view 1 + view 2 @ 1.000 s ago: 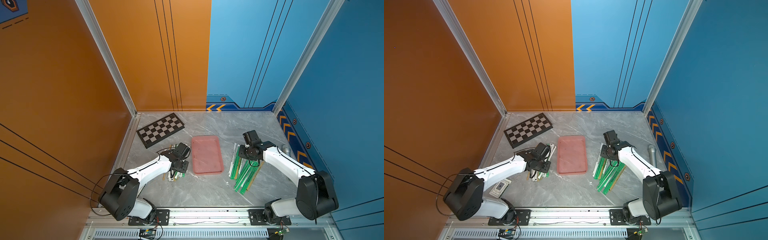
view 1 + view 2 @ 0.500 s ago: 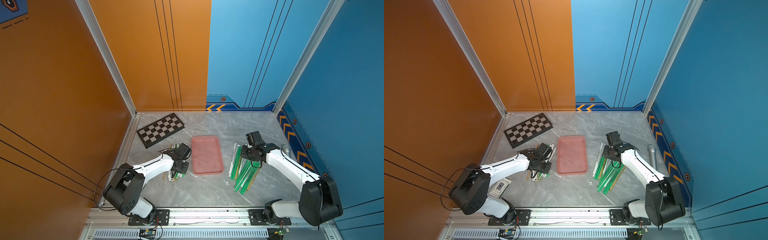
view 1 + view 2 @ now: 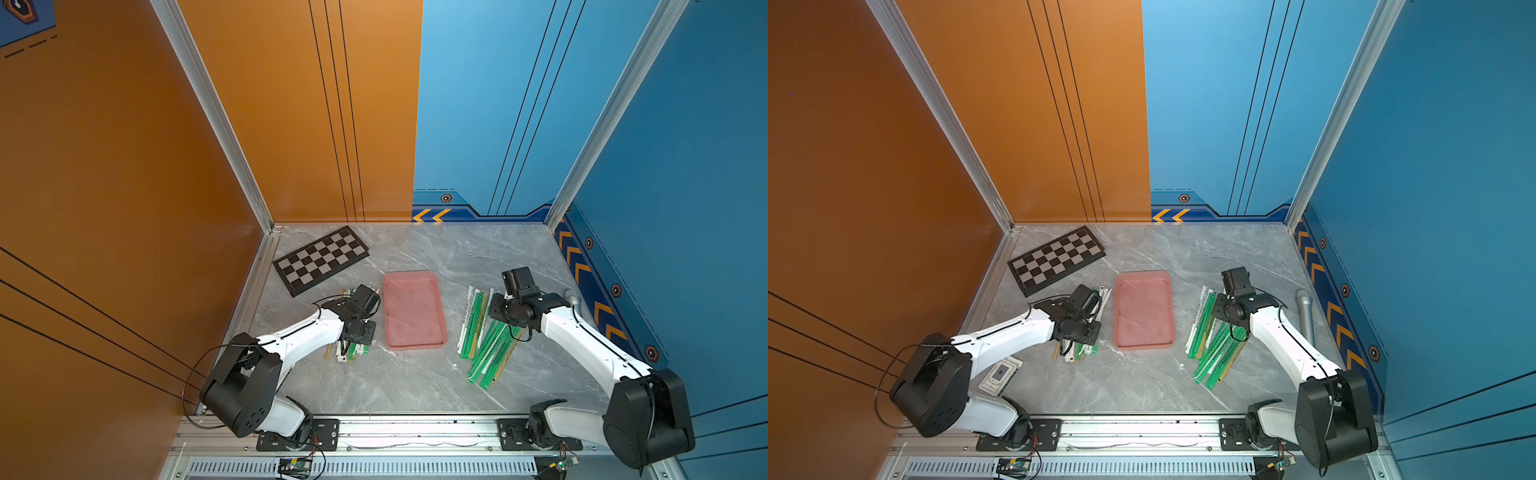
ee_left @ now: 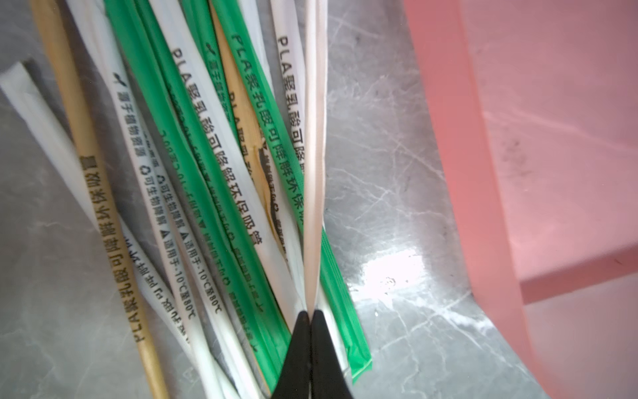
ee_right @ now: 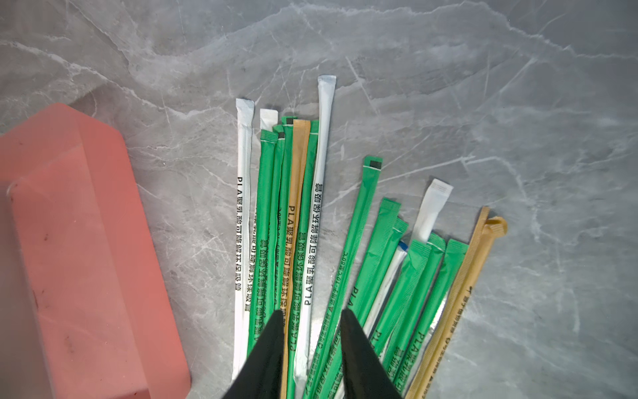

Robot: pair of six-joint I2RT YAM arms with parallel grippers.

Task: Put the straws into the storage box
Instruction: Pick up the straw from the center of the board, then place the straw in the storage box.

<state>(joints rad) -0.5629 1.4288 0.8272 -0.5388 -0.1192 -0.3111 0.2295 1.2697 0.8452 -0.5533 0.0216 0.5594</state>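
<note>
In both top views the pink storage box (image 3: 415,275) lies mid-frame on the grey tabletop (image 3: 415,382). The left gripper (image 3: 360,337) is low over a bundle of straws (image 3: 351,354) just left of the box. The right gripper (image 3: 1219,311) is over a wider fan of them to the box's right.

Left wrist view: the fingertips at bottom centre are pinched together on one white straw (image 4: 315,155), which runs up to the top edge. The other straws fan out to its left. The box wall fills the right side, apart from them.

Right wrist view: the right gripper (image 5: 312,331) has its jaws apart at bottom centre, with a white and a green straw showing in the gap. The box corner sits lower left, near but not touching the straws.
</note>
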